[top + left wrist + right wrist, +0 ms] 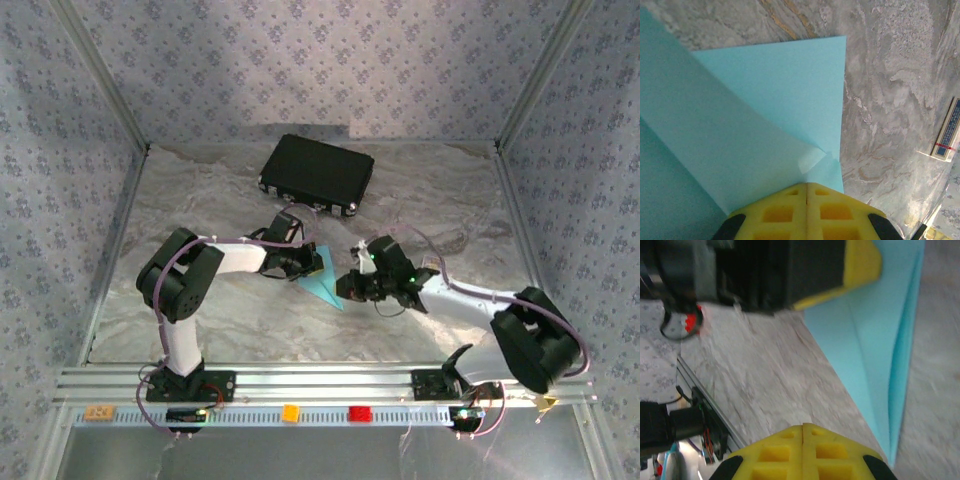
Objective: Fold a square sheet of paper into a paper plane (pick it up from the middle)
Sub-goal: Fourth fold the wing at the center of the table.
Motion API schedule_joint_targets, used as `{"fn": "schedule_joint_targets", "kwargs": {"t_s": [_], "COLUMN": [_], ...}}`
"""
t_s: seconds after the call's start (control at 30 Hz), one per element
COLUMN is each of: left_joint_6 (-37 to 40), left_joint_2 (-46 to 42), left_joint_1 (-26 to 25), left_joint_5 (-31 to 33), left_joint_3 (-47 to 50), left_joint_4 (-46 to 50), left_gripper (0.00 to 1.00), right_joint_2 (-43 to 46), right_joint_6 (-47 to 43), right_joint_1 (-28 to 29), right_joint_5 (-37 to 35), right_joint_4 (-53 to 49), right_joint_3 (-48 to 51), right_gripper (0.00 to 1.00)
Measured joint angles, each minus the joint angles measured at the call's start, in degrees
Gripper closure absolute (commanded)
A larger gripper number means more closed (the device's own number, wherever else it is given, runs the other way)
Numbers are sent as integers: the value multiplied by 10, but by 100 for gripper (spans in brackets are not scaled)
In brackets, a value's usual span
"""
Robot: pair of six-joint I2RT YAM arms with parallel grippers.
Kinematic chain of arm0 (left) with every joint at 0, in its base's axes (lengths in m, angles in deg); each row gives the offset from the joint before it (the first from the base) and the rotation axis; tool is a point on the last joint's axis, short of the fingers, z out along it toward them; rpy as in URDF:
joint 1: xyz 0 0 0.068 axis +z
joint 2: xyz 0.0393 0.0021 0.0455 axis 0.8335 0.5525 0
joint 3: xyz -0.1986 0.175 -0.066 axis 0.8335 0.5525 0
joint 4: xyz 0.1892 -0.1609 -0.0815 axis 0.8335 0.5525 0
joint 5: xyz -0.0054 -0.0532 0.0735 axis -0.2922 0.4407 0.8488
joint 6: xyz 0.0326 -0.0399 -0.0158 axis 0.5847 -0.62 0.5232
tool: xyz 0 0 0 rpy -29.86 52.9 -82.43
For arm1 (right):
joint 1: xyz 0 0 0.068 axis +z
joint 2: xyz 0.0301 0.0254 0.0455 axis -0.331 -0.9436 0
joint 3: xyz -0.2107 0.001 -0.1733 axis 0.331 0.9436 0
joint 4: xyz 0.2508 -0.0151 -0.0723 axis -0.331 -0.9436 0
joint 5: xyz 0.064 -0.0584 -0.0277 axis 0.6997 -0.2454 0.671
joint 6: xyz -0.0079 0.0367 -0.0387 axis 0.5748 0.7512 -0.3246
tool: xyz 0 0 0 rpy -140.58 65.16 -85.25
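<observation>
The light blue sheet of paper (325, 288) lies mid-table, folded into a pointed triangular shape with its tip toward the arms. In the left wrist view one flap of the paper (790, 90) lifts up on the left over the flat layer. My left gripper (308, 262) is shut, and its yellow fingertips (790, 197) rest at the paper's edge where the flap's small corner curls. My right gripper (347, 287) is shut with nothing between its jaws. It hovers over bare table just beside the paper (875, 350), facing the left gripper.
A black rectangular case (317, 173) lies at the back of the marbled table. Patterned walls with metal posts enclose the sides. The near rail carries small yellow (290, 411) and red (358, 413) blocks.
</observation>
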Motion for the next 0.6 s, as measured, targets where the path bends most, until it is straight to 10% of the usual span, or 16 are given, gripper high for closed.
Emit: {"fn": "schedule_joint_targets", "kwargs": {"t_s": [0.6], "left_joint_6": [0], "left_joint_2": [0], "left_joint_1": [0], "left_joint_5": [0], "left_joint_3": [0], "left_joint_4": [0], "left_gripper": [98], "right_joint_2": [-209], "right_joint_6": [-6], "right_joint_1": [-1], "right_joint_5": [-22], "right_joint_4": [-15], "right_joint_3": [-126], "right_gripper": [96]}}
